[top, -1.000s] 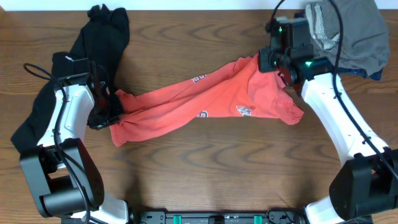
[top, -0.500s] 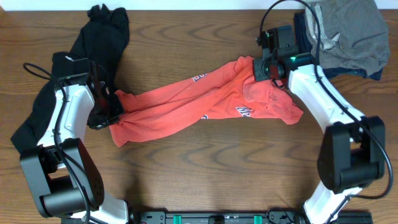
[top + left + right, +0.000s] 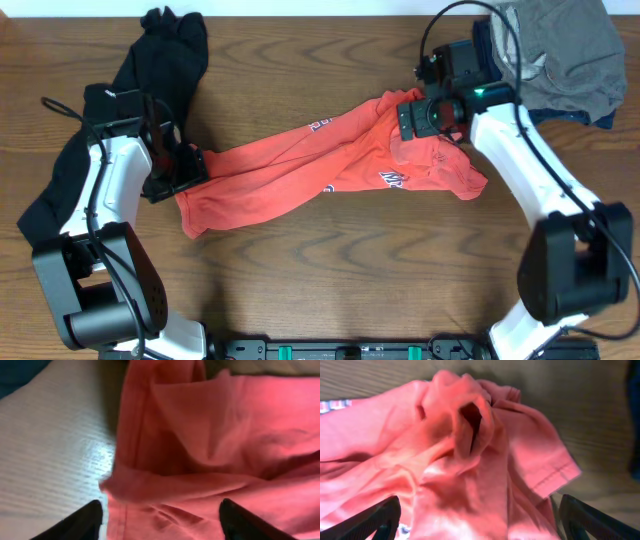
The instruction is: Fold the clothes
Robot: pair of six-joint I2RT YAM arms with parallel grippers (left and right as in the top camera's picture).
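We see the left gripper (image 3: 160, 504) spread apart over one end of the red shirt (image 3: 300, 170), the right gripper (image 3: 480, 500) spread apart above its bunched opposite end.

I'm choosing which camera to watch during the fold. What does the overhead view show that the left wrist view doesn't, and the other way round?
Only overhead: the whole red shirt lying diagonally between the arms, the right gripper over its right part, a black garment upper left, a grey garment upper right. Only left wrist: close-up creases and a folded edge at the shirt's left end, under the open left gripper. Both: the shirt and the wooden table.
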